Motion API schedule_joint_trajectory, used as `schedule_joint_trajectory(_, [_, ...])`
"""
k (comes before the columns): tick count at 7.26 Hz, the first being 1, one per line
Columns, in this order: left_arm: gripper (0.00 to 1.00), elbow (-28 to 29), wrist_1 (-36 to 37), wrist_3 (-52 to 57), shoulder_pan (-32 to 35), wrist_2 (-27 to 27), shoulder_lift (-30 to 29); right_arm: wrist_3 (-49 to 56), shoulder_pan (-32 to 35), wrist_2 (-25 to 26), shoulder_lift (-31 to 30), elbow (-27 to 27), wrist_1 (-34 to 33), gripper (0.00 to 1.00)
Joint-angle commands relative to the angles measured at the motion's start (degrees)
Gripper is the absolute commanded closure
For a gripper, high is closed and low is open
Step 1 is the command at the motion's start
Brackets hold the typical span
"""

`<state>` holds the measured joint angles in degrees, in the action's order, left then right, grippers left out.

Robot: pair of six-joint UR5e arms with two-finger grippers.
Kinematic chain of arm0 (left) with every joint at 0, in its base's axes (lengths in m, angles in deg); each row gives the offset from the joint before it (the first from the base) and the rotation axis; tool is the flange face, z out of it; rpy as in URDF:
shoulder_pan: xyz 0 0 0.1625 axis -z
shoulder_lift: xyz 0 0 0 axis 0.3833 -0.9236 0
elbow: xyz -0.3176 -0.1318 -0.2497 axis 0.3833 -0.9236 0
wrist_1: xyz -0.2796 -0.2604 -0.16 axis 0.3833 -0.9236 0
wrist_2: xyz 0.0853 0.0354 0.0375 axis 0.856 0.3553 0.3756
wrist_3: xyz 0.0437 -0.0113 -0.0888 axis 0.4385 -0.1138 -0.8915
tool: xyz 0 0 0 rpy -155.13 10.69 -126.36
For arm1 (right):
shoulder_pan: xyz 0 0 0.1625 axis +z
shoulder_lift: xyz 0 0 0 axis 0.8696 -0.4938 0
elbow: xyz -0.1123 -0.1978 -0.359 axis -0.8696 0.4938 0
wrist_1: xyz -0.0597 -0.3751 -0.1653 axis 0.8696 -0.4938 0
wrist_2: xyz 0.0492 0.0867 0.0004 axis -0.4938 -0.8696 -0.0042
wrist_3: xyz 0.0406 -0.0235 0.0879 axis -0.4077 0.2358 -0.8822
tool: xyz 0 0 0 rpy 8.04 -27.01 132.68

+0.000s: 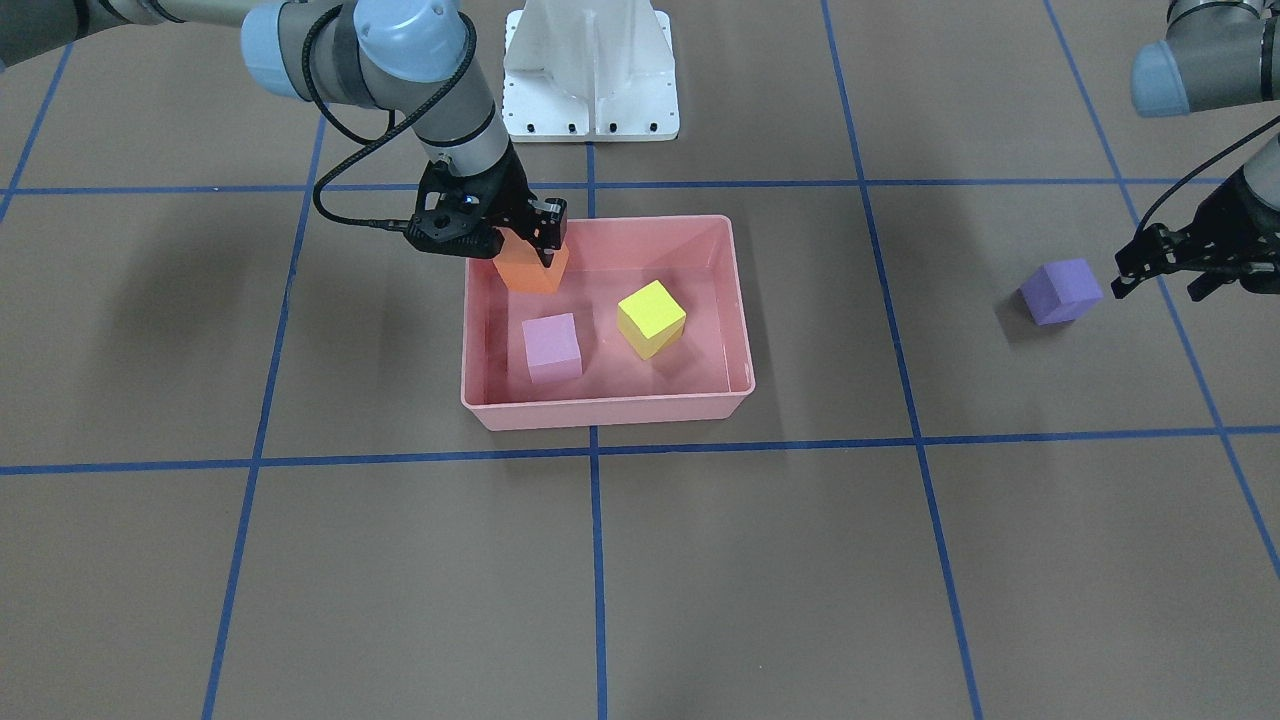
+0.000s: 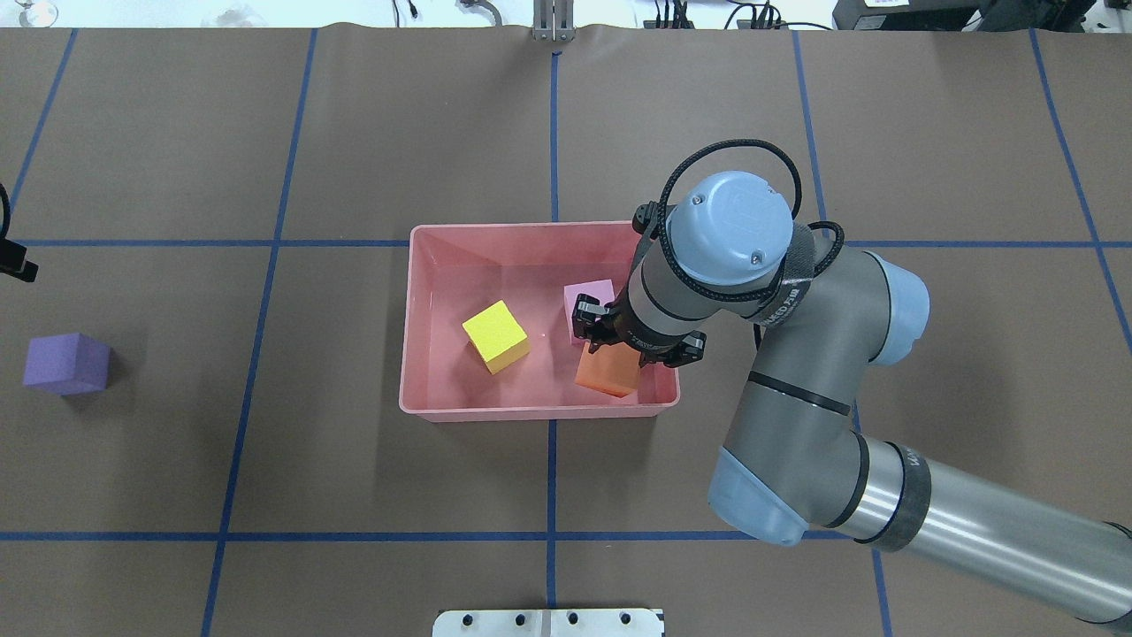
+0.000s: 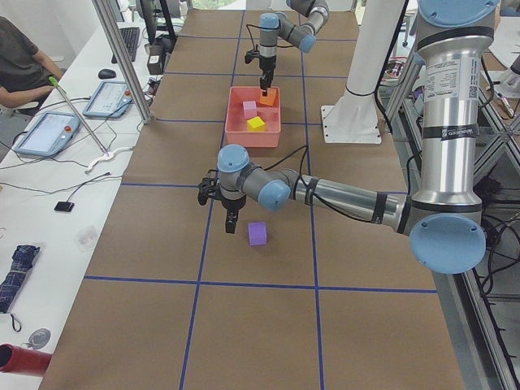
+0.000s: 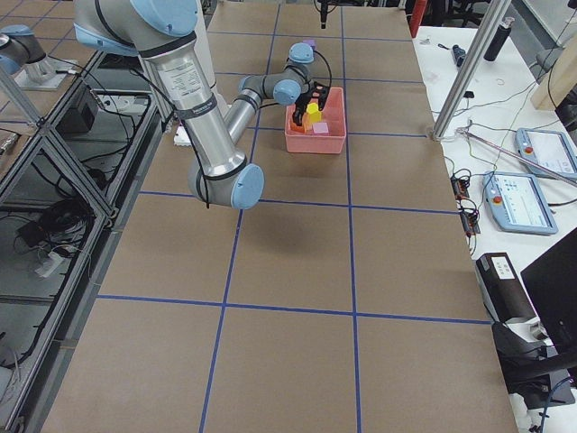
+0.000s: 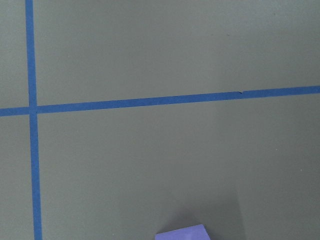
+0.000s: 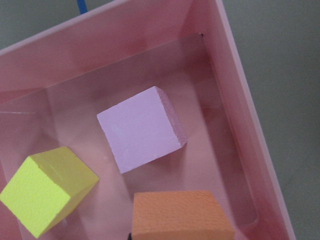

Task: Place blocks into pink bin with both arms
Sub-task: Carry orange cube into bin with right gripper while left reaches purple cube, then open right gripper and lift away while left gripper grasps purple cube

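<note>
The pink bin (image 1: 735, 300) sits mid-table and also shows in the overhead view (image 2: 424, 327). In it lie the light pink block (image 1: 552, 346) and the yellow-green block (image 1: 651, 317). My right gripper (image 1: 527, 252) is shut on the orange block (image 1: 530, 275) and holds it up at the bin's rim, by the corner nearest the robot. The orange block also shows in the overhead view (image 2: 608, 372) and the right wrist view (image 6: 182, 216). The purple block (image 1: 1061, 291) lies on the table far from the bin. My left gripper (image 1: 1157, 285) is open beside it, not touching.
The white robot base (image 1: 590, 70) stands behind the bin. Blue tape lines (image 1: 595, 560) cross the brown table. A person and tablets are at a side bench (image 3: 49, 130) in the exterior left view.
</note>
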<state>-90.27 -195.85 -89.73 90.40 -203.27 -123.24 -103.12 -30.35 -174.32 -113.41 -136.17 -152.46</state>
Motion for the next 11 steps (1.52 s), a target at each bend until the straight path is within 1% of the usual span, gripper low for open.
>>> schedule_joint_trajectory(1, [0.0,0.8,0.0,-6.1,-0.1,-0.1,-0.5,-0.1,-0.5,0.2,0.0,0.8,1.0,0.49])
schedule_joint_trajectory(2, [0.0,1.3,-0.2,-9.1,-0.4,-0.2,-0.5,-0.3,-0.6,0.2,0.0,2.7,4.6,0.14])
schedule_joint_trajectory(3, [0.0,1.6,-0.7,-13.9,-2.7,-0.2,-0.5,-0.4,-0.6,0.3,0.0,3.3,5.8,0.02])
schedule_joint_trajectory(4, [0.0,1.6,-0.6,-15.6,-5.7,0.0,-0.5,-0.5,-0.6,0.3,0.1,2.7,5.9,0.02])
schedule_joint_trajectory(7, [0.0,1.8,-0.9,-17.2,-10.4,0.2,0.3,-0.3,1.1,1.2,0.6,0.7,5.7,0.01])
schedule_joint_trajectory(9, [0.0,2.9,-0.9,-17.4,-11.2,0.0,0.3,-0.3,1.7,1.2,0.1,0.6,5.6,0.01])
schedule_joint_trajectory(11, [0.0,2.3,-0.6,-17.4,-11.1,0.0,0.3,-0.3,1.7,1.2,0.0,0.6,5.6,0.01])
